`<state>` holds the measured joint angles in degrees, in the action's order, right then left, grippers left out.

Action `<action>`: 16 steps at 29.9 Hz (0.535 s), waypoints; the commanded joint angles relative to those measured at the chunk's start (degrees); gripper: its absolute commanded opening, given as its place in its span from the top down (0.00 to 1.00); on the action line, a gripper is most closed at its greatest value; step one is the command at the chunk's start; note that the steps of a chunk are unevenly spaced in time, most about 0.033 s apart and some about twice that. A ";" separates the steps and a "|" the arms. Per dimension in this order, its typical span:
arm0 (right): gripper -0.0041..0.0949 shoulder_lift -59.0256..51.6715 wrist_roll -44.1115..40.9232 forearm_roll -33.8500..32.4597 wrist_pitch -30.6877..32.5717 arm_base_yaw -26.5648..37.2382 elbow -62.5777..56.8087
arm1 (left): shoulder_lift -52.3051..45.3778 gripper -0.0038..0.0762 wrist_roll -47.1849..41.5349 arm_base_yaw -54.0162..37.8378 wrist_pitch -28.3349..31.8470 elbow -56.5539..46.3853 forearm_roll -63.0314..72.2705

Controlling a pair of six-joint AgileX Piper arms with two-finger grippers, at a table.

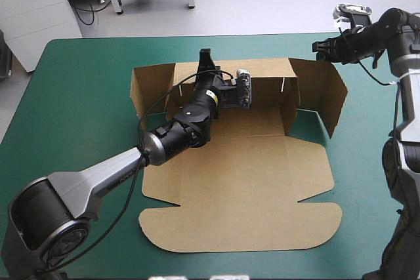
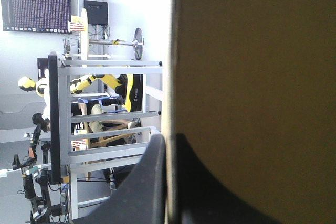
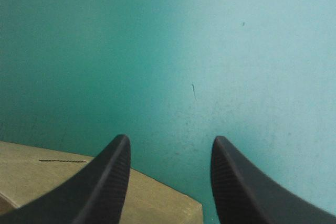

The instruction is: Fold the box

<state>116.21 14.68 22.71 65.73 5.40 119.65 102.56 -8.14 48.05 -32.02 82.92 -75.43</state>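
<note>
box: the brown cut-board box is sitting mid-way on the teal-green covered surface; far wall and both side walls are standing, lid panel is lying flat toward the near edge.
left jaws: pinching the far wall's top edge, all but closed with the board sheet between them; one black finger is showing on the wall's outer face.
right jaws: standing apart and gripping nothing, hovering over bare cover just past the box's far right corner; a corner of board is lying under one of them.
step (my read): left is steadying the far wall while the right side wall is waiting to be folded in and tucked.
doing it well: holding the pinch firm without dragging the box; bringing the right jaws onto the wall's outer face and pushing along the crease.
risk: board is light, so the box is likely sliding if pushed hard.
</note>
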 commanded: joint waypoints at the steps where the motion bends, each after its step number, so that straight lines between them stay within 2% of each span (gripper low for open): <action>1: 0.52 -2.84 1.09 1.43 -0.12 0.07 1.82 | -2.71 0.99 -1.54 0.68 1.42 1.34 -1.73; 8: 0.50 -2.73 3.04 3.13 5.33 0.07 1.71 | -2.71 0.99 -1.54 0.68 1.42 1.34 -1.73; 16: 0.50 -5.79 5.15 6.12 5.68 0.07 -3.30 | -2.71 0.99 -1.54 0.68 1.42 1.34 -1.73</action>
<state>115.75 17.62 25.49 71.00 5.40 117.13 102.62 -8.20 48.05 -31.73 82.88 -75.80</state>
